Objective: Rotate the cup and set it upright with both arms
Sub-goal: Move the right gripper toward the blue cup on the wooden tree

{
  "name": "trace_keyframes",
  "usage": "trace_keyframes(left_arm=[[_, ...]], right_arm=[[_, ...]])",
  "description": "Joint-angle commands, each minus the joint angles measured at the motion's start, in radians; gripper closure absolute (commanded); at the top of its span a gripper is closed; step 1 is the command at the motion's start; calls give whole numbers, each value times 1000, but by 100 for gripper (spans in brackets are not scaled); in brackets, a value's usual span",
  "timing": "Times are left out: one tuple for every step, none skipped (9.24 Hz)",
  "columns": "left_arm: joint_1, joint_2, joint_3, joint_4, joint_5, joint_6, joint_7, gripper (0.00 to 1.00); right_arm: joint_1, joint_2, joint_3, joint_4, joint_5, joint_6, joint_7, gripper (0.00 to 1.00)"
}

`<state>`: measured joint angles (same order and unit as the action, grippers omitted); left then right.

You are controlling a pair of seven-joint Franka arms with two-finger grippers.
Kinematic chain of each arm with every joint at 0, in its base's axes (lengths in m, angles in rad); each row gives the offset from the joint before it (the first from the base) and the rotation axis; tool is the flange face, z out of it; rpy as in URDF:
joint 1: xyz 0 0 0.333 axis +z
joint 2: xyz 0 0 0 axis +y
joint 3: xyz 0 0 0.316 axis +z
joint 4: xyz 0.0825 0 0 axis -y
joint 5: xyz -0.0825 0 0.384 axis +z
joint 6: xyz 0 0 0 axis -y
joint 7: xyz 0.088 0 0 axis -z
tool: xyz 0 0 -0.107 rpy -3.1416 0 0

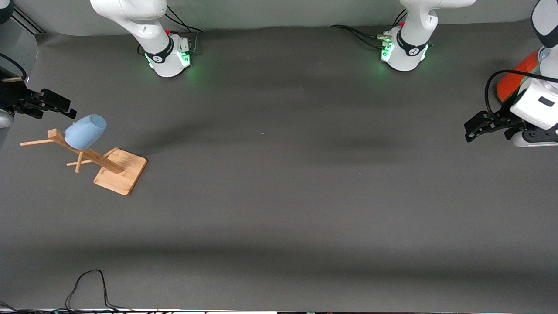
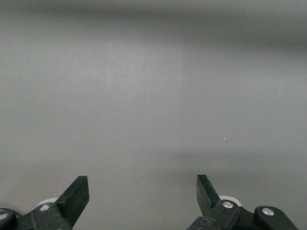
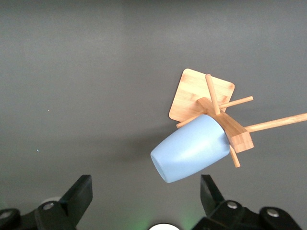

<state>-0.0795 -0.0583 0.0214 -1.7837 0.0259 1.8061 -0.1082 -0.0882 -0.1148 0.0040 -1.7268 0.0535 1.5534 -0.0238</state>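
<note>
The pale-blue cup [image 1: 86, 131] hangs tilted on a peg of a wooden rack [image 1: 122, 172] at the right arm's end of the table. Its closed base points away from the rack's post. My right gripper [image 1: 65, 107] hovers just beside the cup, open and empty, not touching it. In the right wrist view the cup [image 3: 192, 148] lies just ahead of the open right gripper [image 3: 146, 189], with the rack [image 3: 199, 93] past it. My left gripper [image 1: 470, 131] waits open and empty at the left arm's end; its wrist view shows the open left gripper [image 2: 142, 189] over bare table.
A red-orange can [image 1: 516, 78] stands at the left arm's end of the table, partly hidden by the left arm. A black cable [image 1: 87, 283] loops at the table edge nearest the front camera. The table is a dark grey mat [image 1: 279, 174].
</note>
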Motion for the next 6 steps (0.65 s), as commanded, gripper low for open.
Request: trace_keyframes(left_arm=[[-5,9,-3,24,8,-28,4,0],[-9,14,-3,26,6,-28,4,0],[-14,14,-5,24,6,-28,-4,0],[-17,15,-8,26,6,-33,-8,0],[-19,15,-9,24,6,-42,-10,0],[-19,17,-9,24,6,-42,-5,0]], right_arm=[[5,7,2,16,-21,4,-16,0],[5,14,2,21,-21,4,-21,0],[5,18,2,26,-20,-3,-9,0],[5,11,1,18,-18,-4,4,0],[2,9,-13,4,-14,-6,100,0],[2,0,-34,-28,-3,-4,179,0]])
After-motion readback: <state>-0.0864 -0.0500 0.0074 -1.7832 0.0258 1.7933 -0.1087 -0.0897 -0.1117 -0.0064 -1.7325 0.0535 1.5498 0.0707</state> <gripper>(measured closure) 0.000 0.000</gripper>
